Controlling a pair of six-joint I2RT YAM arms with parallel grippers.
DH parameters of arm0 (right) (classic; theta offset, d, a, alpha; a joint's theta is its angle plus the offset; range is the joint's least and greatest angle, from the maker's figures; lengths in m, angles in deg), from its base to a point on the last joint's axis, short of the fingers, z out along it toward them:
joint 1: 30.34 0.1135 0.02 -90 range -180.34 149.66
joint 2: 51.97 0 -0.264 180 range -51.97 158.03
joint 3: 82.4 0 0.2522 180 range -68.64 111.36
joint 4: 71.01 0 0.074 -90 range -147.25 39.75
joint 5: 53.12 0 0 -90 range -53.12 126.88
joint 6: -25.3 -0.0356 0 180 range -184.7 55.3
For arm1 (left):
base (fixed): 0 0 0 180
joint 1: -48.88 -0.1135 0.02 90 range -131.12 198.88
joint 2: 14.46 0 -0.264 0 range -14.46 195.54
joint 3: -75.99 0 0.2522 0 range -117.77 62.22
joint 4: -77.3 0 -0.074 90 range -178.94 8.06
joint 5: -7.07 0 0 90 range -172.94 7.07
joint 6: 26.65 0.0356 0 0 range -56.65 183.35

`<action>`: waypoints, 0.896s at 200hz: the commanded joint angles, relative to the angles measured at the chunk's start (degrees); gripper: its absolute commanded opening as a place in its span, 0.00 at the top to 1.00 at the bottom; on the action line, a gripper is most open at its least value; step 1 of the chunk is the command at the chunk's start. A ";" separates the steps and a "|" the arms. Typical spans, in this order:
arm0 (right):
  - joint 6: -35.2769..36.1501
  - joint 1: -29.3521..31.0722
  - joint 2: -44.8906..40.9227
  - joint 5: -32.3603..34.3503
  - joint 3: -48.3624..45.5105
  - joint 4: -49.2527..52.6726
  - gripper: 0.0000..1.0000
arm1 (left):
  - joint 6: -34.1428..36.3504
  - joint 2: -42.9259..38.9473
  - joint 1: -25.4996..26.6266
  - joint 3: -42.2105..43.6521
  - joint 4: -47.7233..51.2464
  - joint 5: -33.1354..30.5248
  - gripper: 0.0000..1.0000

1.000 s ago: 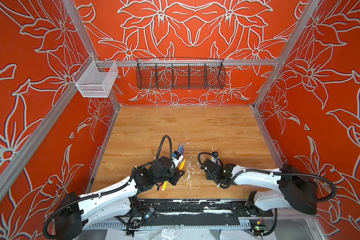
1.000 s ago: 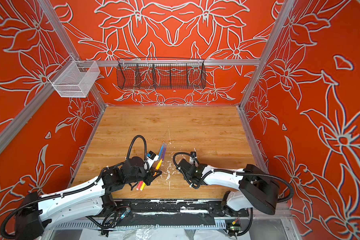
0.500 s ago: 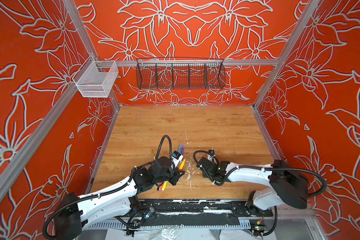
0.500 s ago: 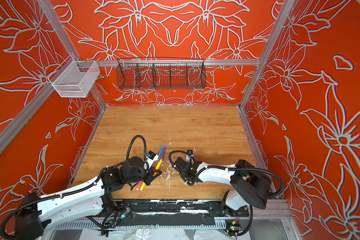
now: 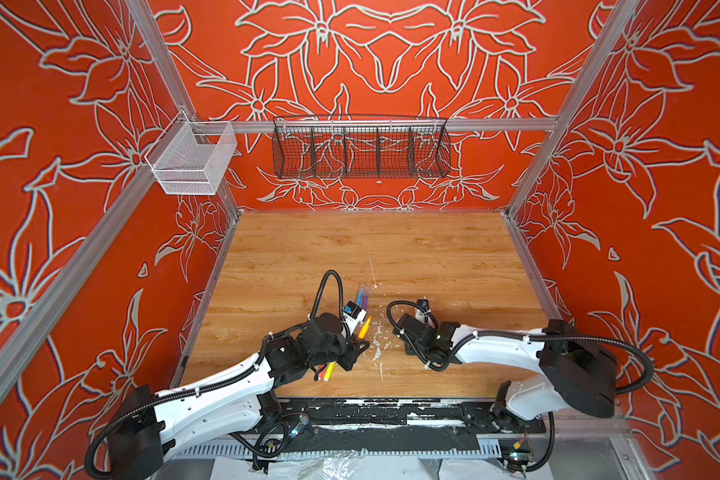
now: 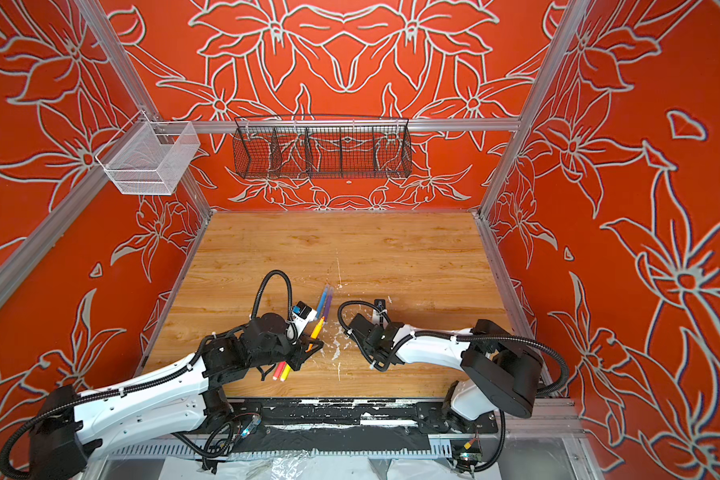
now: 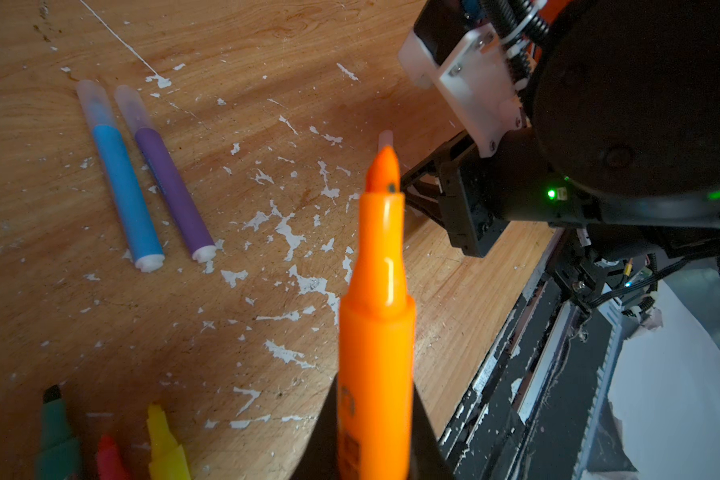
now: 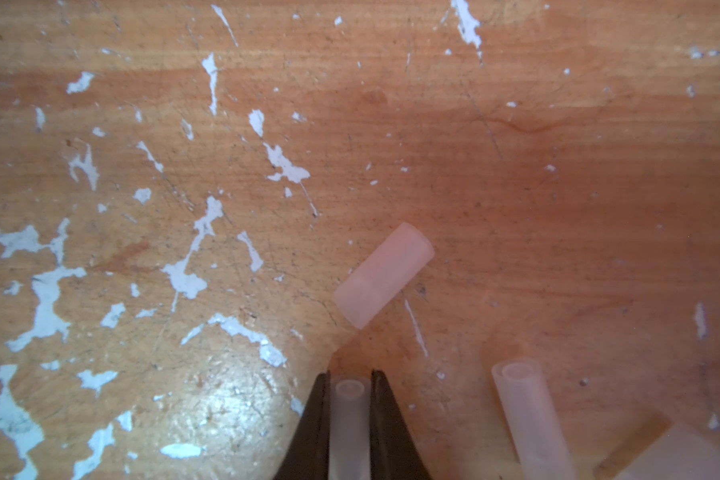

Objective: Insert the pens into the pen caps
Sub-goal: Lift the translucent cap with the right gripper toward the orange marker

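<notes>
left gripper (image 7: 375, 419) is clenched on the orange pen (image 7: 377, 291), tip aimed at the right gripper (image 8: 349, 386) pinching a clear cap (image 8: 348, 432) beside the loose caps (image 8: 385, 274), so I'd line both up straight before pushing.

Your orange pen (image 7: 375, 332) has a deeper orange tip. The blue pen (image 7: 125, 195) and purple pen (image 7: 173, 195) wear frosted, colourless fitted caps (image 7: 94, 99) and white end plugs. The green pen (image 7: 57, 440) has a dark tip; the pink-red pen (image 7: 109, 457) and yellow pen (image 7: 165, 449) are one colour throughout. One pen cap (image 8: 348, 419) and the loose pen caps (image 8: 383, 274) look milky clear. Your table (image 5: 391, 249) is honey-brown wood grain, flecked white toward its front edge. The walls (image 5: 391, 62) are orange-red with pale outlined flowers. One wire basket (image 5: 360, 147) is black, the mesh basket (image 5: 192, 160) white.
</notes>
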 commanded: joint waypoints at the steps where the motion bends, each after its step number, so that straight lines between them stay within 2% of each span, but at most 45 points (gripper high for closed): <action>1: -0.71 0.16 -1.41 -2.36 -2.21 4.92 0.88 | 0.24 -0.49 -0.14 -0.85 -1.06 0.05 1.00; 71: 1.43 0.03 -12.64 0.66 2.63 0.69 0.88 | 0.76 0.36 -0.14 -5.41 -1.14 -1.15 1.00; 102: 7.59 -1.45 -14.18 3.23 6.86 -7.54 0.88 | 3.11 3.45 -0.14 -7.91 -4.56 -7.33 1.00; 136: 12.17 -7.39 -13.22 -1.45 9.09 -20.11 0.93 | 6.50 8.57 -0.49 -13.31 -5.72 -13.85 1.00; 160: 15.92 -7.93 -13.13 -2.11 12.85 -21.33 0.98 | 8.30 8.68 -0.42 -14.29 -6.19 -12.91 1.00; 179: 14.65 -7.93 -15.28 -2.60 11.57 -23.57 1.00 | 7.89 7.35 -0.46 -12.56 -7.72 -10.35 1.00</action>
